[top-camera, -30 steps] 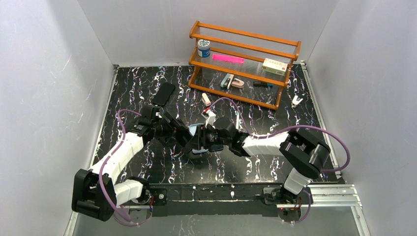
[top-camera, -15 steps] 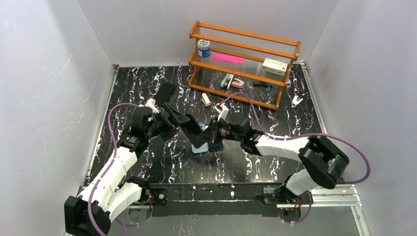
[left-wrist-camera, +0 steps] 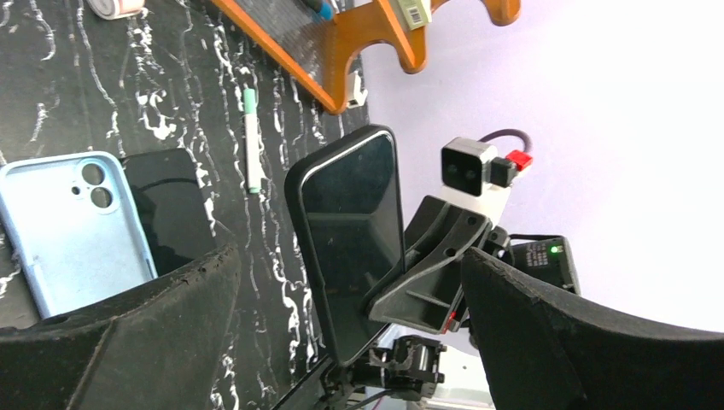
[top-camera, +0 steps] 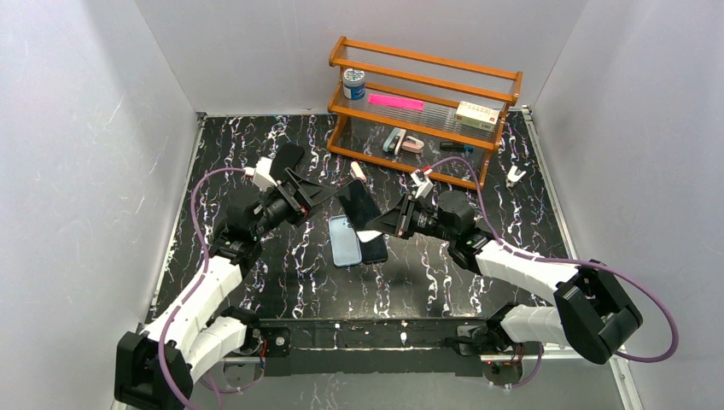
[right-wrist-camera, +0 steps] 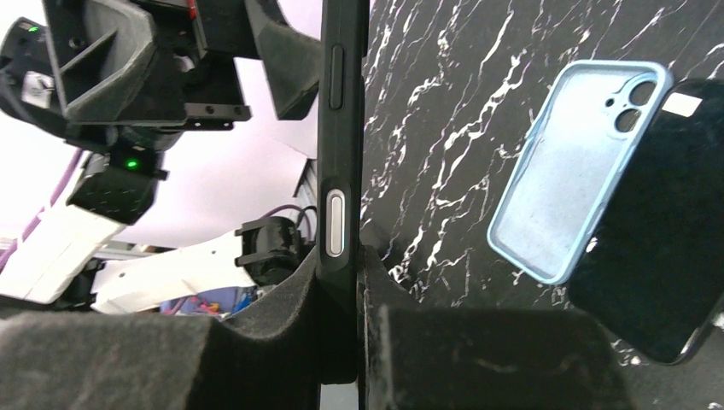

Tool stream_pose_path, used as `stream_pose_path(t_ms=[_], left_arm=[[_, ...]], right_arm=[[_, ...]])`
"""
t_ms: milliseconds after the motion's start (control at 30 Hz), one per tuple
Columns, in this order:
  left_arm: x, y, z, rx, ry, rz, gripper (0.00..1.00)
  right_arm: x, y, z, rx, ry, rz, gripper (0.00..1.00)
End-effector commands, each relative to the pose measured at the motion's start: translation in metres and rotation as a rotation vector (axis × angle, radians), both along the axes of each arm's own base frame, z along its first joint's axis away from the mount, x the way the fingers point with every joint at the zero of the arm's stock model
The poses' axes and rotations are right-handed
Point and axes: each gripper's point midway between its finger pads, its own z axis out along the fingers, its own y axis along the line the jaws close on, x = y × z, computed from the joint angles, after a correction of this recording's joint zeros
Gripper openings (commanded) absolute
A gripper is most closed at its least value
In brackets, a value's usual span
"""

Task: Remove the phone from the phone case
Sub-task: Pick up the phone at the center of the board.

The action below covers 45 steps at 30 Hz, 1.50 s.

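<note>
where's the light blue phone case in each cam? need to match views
Top external: light blue case lies flat at the centre of the frame.
Left wrist: far left, camera cutouts at its top, its lower end hidden behind the near finger.
Right wrist: upper right, inside facing the camera.
Shared landmark: the black slab lying right beside the case, seen in all three views.

Plain white walls (top-camera: pixel 102 128) enclose a black, white-veined worktop (top-camera: pixel 290 282); a wooden shelf rack (top-camera: pixel 424 128) stands near its far right corner.
</note>
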Motion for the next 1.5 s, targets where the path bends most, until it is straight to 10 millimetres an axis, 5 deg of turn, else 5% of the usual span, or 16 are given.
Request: stream_pose_path(t_ms=[0,600,833,933,1033,1200,1467], left_arm=[[0.001,-0.016,0.022,-0.119,-0.052,-0.071,0.98],[0.010,-0.059,0.034,-0.211,-0.056,-0.177,0.93],[0.011,-0.062,0.036,-0.233,-0.056,-0.195,0.75],[0.011,-0.063,0.040,-0.240,-0.064,-0.198,0.57],[0.011,-0.062,0.043,-0.245,-0.070,-0.188,0.28],[0.016,-0.056,0.047,-0.260,-0.077,-0.135,0.02],[0.024,-0.040,0.058,-0.319,-0.075,-0.004,0.00]], right_arm=[[-0.008,0.000,0.059,0.185,-0.086,0.047,0.01],[-0.009,0.012,0.083,0.279,-0.078,0.129,0.01],[-0.010,0.012,0.082,0.276,-0.067,0.137,0.01],[-0.009,0.013,0.082,0.272,-0.070,0.137,0.01],[-0.007,0.013,0.080,0.265,-0.069,0.128,0.01],[-0.004,0.011,0.077,0.231,-0.089,0.103,0.27],[-0.001,0.004,0.075,0.216,-0.113,0.046,0.66]])
